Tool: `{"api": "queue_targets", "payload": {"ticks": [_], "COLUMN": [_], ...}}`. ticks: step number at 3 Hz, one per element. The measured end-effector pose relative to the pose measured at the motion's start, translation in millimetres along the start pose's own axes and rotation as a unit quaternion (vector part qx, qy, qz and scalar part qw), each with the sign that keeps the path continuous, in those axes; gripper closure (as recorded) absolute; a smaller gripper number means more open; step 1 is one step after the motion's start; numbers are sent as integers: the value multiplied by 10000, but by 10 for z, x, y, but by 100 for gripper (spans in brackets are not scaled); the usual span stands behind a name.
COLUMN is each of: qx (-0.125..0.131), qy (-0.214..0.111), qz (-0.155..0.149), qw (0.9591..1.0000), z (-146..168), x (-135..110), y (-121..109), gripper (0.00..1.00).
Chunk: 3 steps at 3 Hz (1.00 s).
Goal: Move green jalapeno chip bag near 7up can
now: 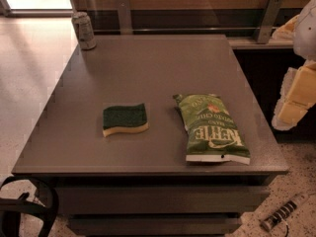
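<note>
The green jalapeno chip bag (211, 129) lies flat near the table's front right edge, with white lettering and its white bottom edge toward the front. The 7up can (84, 31) stands upright at the table's far left corner, far from the bag. My gripper (295, 101) shows as white and pale yellow parts at the right edge of the view. It hangs beyond the table's right side, to the right of the bag and apart from it, and holds nothing that I can see.
A yellow sponge with a dark green top (125, 118) lies left of the bag. The grey table (148, 63) backs onto a rail with metal brackets (269, 19). A black strap (29, 206) and a striped object (284, 212) are on the floor.
</note>
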<state>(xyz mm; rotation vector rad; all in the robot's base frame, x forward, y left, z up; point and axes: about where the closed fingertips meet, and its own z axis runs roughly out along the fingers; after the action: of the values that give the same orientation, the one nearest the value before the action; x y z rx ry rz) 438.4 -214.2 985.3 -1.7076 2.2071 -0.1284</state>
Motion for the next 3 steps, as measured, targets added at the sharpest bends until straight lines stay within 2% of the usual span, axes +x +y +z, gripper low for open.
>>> {"api": "queue_targets", "payload": {"ticks": [1, 2, 3], "qx": [-3, -180, -524], "qy": [3, 172, 275], "qz": [7, 398, 1116], "qw": [10000, 9989, 9920], "z": [4, 223, 743], "x": [-1, -55, -176], "y": [-2, -126, -291], "gripper": [0, 0, 0]}}
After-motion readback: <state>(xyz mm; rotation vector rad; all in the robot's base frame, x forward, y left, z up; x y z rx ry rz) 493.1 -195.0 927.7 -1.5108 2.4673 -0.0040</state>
